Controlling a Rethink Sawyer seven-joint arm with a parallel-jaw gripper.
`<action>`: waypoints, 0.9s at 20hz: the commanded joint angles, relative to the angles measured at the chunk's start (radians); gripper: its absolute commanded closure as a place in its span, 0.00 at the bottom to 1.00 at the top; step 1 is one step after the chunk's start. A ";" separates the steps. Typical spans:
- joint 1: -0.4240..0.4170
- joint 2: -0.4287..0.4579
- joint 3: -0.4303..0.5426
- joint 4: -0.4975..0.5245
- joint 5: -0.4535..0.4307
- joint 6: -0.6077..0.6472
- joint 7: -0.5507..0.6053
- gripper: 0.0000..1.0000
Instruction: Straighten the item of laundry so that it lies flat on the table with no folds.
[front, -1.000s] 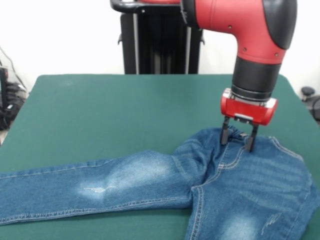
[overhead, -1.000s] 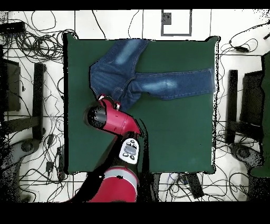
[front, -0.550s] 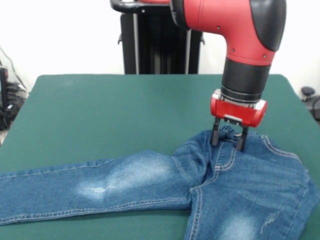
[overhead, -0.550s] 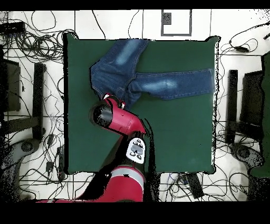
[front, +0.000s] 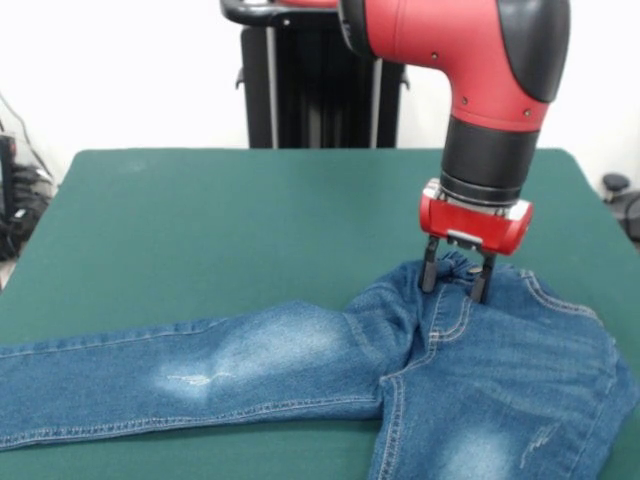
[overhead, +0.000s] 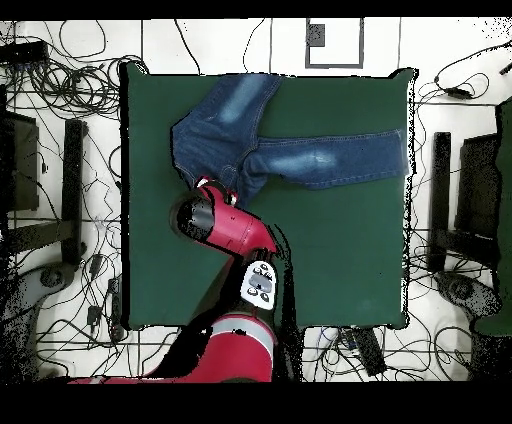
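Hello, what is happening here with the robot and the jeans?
The red robot arm is working on the jeans spread on the green table. Its gripper is down at the waistband, the jaws apart with bunched denim between them. One leg lies stretched out flat; the other runs off the table's edge. The waist part is wrinkled, so the straightening is not finished.

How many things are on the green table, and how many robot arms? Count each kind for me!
Pairs of blue jeans: 1
Green tables: 1
Red and black robot arms: 1
Grippers, fingers down at the jeans' waistband: 1
Total: 4
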 joint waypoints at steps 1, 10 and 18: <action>-0.011 0.056 0.086 0.076 -0.033 0.033 0.159 0.00; -0.028 0.055 0.108 0.088 -0.046 -0.003 0.155 1.00; -0.020 0.055 0.104 0.085 -0.046 0.003 0.158 1.00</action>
